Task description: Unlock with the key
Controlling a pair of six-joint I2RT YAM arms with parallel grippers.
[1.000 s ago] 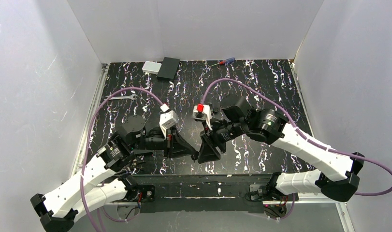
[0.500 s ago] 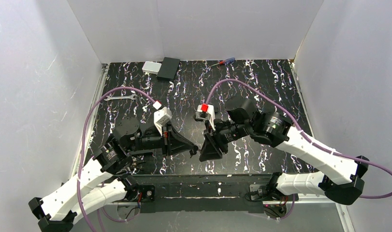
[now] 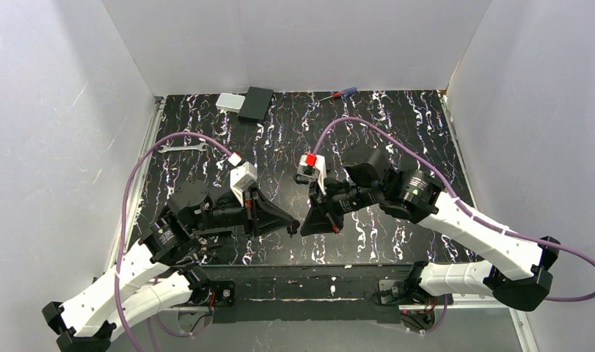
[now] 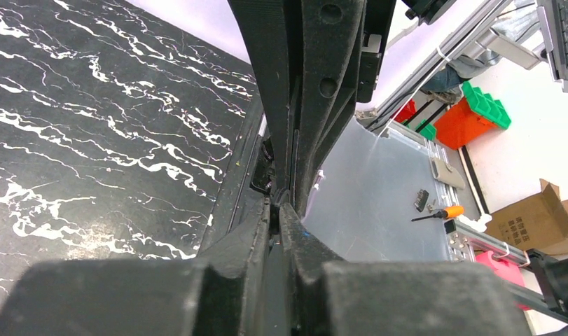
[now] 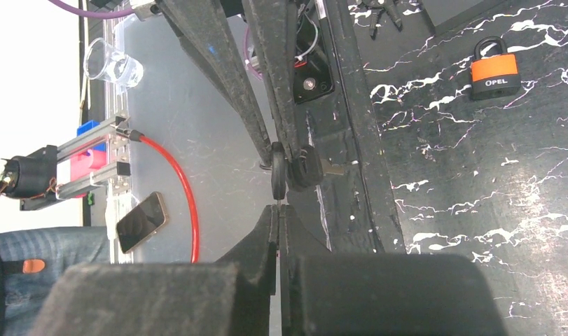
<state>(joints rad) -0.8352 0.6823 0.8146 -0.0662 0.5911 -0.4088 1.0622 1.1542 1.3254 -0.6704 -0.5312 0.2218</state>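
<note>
A: Desk logged, dark and marbled. Both arms are set tip to tip above its near edge.

B: What is changed?

A: The right gripper was spread a second ago. Its jaws are now pressed together, right at the tips of the left gripper.

B: The lock?

A: An orange padlock is seen lying on the desk, well apart. Nothing is unlocked yet.

B: And the key?

A: It is pinched by its blade in the left jaws and held in the air, blade sideways. Whether the right jaws caught its rim cannot be told. A handover is judged to be under way.
</note>
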